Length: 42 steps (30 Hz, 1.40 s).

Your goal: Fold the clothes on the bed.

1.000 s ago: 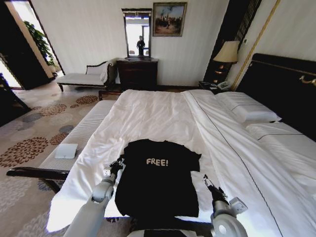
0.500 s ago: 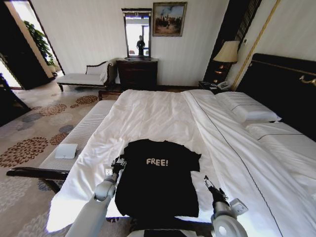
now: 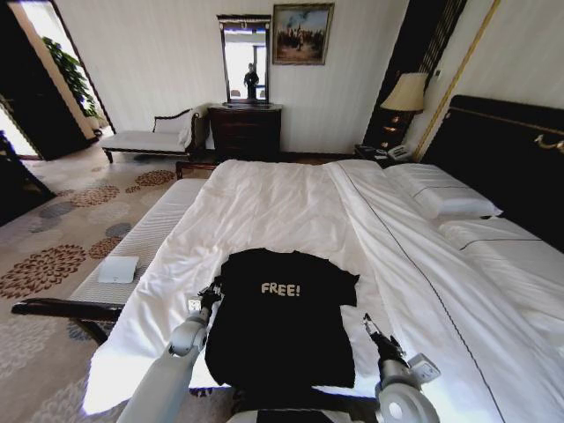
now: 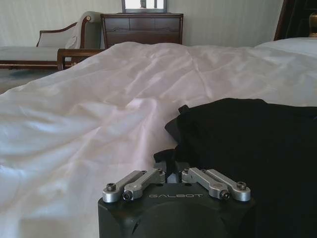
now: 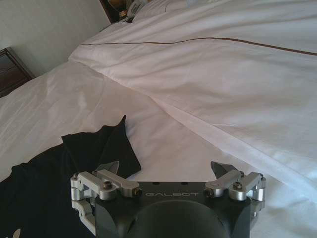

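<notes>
The black T-shirt [image 3: 282,322] with white "FREE!" lettering lies flat, face up, near the foot of the bed [image 3: 282,198]. My left gripper [image 3: 210,295] rests at the edge of its left sleeve. In the left wrist view that gripper [image 4: 170,166] has its jaws drawn together on a dark fold at the edge of the T-shirt [image 4: 247,144]. My right gripper [image 3: 370,324] sits on the white sheet just beyond the shirt's right side. In the right wrist view this gripper [image 5: 163,168] is open, with bare sheet between its fingers, beside the right sleeve [image 5: 106,144].
A white-cushioned bench [image 3: 145,233] with a small white pad [image 3: 118,269] runs along the bed's left side. The folded duvet [image 3: 423,256], pillows [image 3: 445,198] and dark headboard [image 3: 502,154] lie to the right. A chaise [image 3: 150,139] and dresser [image 3: 245,130] stand against the far wall.
The left gripper has shifted only slightly at the sleeve edge. The right gripper and the T-shirt look the same.
</notes>
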Available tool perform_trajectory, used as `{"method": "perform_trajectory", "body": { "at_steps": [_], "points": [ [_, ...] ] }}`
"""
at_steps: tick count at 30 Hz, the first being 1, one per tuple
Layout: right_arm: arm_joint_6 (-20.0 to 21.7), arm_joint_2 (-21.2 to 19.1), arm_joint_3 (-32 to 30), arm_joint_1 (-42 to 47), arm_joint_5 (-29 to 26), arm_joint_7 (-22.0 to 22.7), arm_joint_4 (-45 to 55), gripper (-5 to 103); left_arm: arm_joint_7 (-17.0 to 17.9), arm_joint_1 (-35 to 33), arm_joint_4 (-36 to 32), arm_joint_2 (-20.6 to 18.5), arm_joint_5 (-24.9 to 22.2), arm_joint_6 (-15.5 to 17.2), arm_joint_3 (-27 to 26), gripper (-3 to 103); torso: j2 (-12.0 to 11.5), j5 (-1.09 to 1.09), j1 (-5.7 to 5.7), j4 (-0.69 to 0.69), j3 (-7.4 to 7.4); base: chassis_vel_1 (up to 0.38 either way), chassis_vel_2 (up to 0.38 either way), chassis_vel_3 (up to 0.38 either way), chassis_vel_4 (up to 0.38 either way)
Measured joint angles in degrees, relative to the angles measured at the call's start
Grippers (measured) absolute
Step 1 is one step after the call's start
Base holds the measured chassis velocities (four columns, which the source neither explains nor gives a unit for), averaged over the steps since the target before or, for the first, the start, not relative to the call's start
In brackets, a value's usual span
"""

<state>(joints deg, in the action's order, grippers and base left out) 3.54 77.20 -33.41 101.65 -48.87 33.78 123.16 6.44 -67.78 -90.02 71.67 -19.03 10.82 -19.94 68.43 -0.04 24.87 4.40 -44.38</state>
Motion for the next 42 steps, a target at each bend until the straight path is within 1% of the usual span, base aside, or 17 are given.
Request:
{"method": "perform_trajectory", "body": {
  "at_steps": [3,5,6,9,14,16,17,20,22,23,28,30,33,34,36,39,42],
  "points": [
    [0.0,0.0,0.0,-0.03,-0.01,0.0,-0.02,100,0.02,0.1,0.0,0.02,-0.16,0.05,-0.02,8,0.0,0.0,0.0,0.0,0.0,0.0,0.0,0.0,0.0],
    [0.0,0.02,0.01,-0.04,-0.01,0.0,-0.06,100,0.09,0.39,0.0,0.03,-0.52,0.09,-0.26,2,0.0,0.0,0.0,0.0,0.0,0.0,0.0,0.0,0.0],
    [0.0,0.05,0.02,-0.05,-0.01,0.01,-0.06,100,0.14,0.51,0.0,0.03,-0.72,0.1,-0.38,0,0.0,0.0,0.0,0.0,0.0,0.0,0.0,0.0,0.0],
    [0.0,0.07,0.03,-0.06,-0.01,0.01,-0.07,100,0.21,0.73,-0.04,0.03,-1.36,0.12,-0.72,0,0.0,0.0,0.0,0.0,0.0,0.0,0.0,0.0,0.0],
    [0.0,0.11,0.05,-0.07,0.0,0.02,-0.14,100,0.84,1.44,-0.74,-0.07,-3.8,0.27,-1.75,0,0.0,0.0,0.0,0.0,0.0,0.0,0.0,0.0,0.0],
    [0.0,0.13,0.06,-0.07,0.02,0.02,-0.2,100,1.36,1.85,-1.65,-0.16,-6.11,0.72,-2.54,0,0.0,0.0,0.0,0.0,0.0,0.0,0.0,0.0,0.0],
    [0.0,0.13,0.06,-0.07,0.02,0.02,-0.2,100,1.36,1.85,-1.65,-0.16,-6.11,0.72,-2.54,0,0.0,0.0,0.0,0.0,0.0,0.0,0.0,0.0,0.0],
    [0.0,0.18,0.1,-0.05,0.12,0.02,-0.23,100,2.09,2.05,-2.91,-0.13,-8.49,1.29,-3.53,0,0.0,0.0,0.0,0.0,0.0,0.0,0.0,0.0,0.0],
    [0.0,0.27,0.12,-0.03,0.24,0.02,-0.3,100,3.14,1.99,-4.36,0.23,-11.62,2.18,-4.57,0,0.0,0.0,0.0,0.0,0.0,0.0,0.0,0.0,0.0],
    [0.0,0.27,0.12,-0.03,0.24,0.02,-0.3,100,3.14,1.99,-4.36,0.23,-11.62,2.18,-4.57,0,0.0,0.0,0.0,0.0,0.0,0.0,0.0,0.0,0.0],
    [0.02,0.44,0.15,0.1,0.43,0.02,-0.34,100,4.8,1.23,-5.91,1.62,-16.16,3.05,-6.31,0,0.0,0.0,0.0,0.0,0.0,0.0,0.0,0.0,0.0],
    [0.02,0.48,0.17,0.12,0.48,0.02,-0.34,100,5.0,1.18,-5.96,1.76,-16.78,3.14,-6.52,0,0.0,0.0,0.0,0.0,0.0,0.0,0.0,0.0,0.0],
    [0.04,0.66,0.24,0.33,0.84,0.02,-0.34,100,5.89,1.45,-5.83,2.1,-19.8,3.66,-7.69,0,0.0,0.0,0.0,0.0,0.0,0.0,0.0,0.0,0.0],
    [0.04,0.66,0.24,0.33,0.84,0.02,-0.34,100,5.89,1.45,-5.83,2.1,-19.8,3.66,-7.69,0,0.0,0.0,0.0,0.0,0.0,0.0,0.0,0.0,0.0],
    [0.05,0.75,0.26,0.49,1.0,0.0,-0.34,100,6.42,1.85,-5.5,2.07,-21.54,4.02,-8.34,0,0.0,0.0,0.0,0.0,0.0,0.0,0.0,0.0,0.0],
    [0.05,0.96,0.27,0.69,1.26,-0.05,-0.32,100,7.97,2.73,-4.63,1.9,-26.07,5.0,-9.71,0,0.0,0.0,0.0,0.0,0.0,0.0,0.0,0.0,0.0],
    [0.05,1.02,0.27,0.69,1.29,-0.07,-0.28,100,8.31,3.22,-3.54,1.71,-27.18,5.21,-10.2,0,0.0,0.0,0.0,0.0,0.0,0.0,0.0,0.0,0.0]
  ]
}}
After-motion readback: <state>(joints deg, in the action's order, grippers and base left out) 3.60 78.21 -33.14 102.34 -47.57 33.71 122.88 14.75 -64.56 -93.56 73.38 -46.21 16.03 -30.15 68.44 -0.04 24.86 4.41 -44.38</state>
